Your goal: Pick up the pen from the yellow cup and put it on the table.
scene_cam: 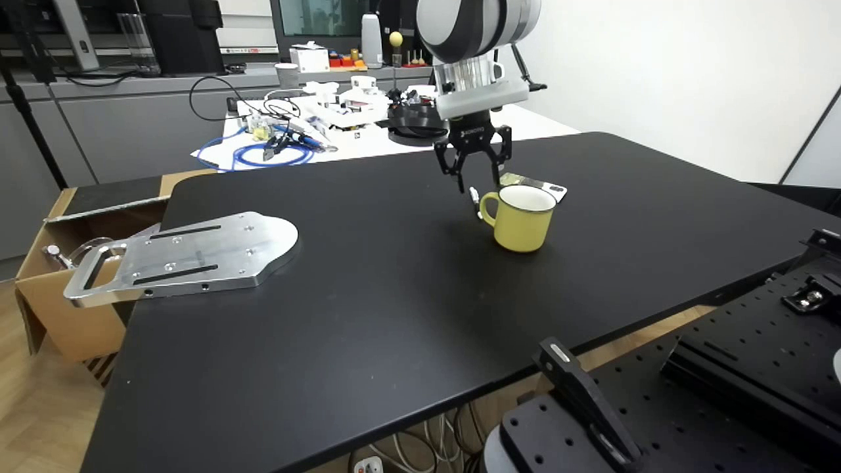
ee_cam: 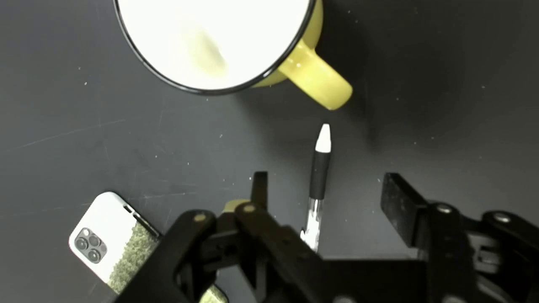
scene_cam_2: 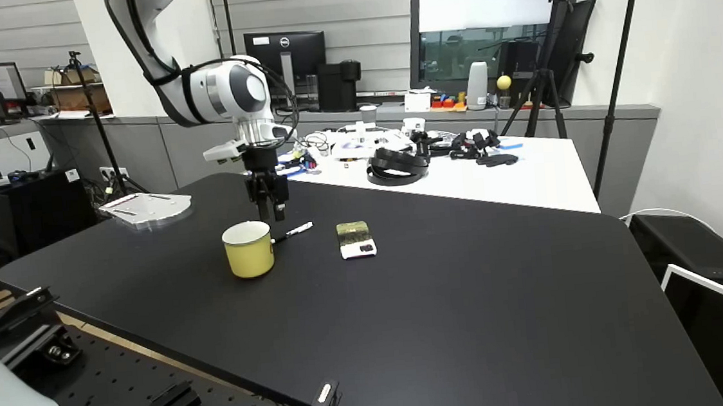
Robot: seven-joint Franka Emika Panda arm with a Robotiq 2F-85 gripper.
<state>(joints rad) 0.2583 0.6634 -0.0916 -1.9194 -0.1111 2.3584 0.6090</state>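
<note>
The pen [scene_cam: 476,202] lies on the black table [scene_cam: 368,355], beside the yellow cup's handle and outside the cup. It also shows in an exterior view [scene_cam_2: 293,231]. In the wrist view the pen [ee_cam: 320,174] has a white tip pointing toward the handle and a black grip; its rear end is hidden behind my gripper. The yellow cup [scene_cam: 523,223] stands upright; its pale inside [ee_cam: 214,42] shows no pen. My gripper [scene_cam: 479,185] is open, pointing down above the pen, with the pen between its fingers in the wrist view [ee_cam: 324,180] and nothing held.
A phone with a white and green case [scene_cam_2: 356,239] lies near the cup; it also shows in the wrist view [ee_cam: 109,235]. A silver metal plate [scene_cam: 197,253] lies at the table's edge. A cluttered white table [scene_cam_2: 527,180] stands behind.
</note>
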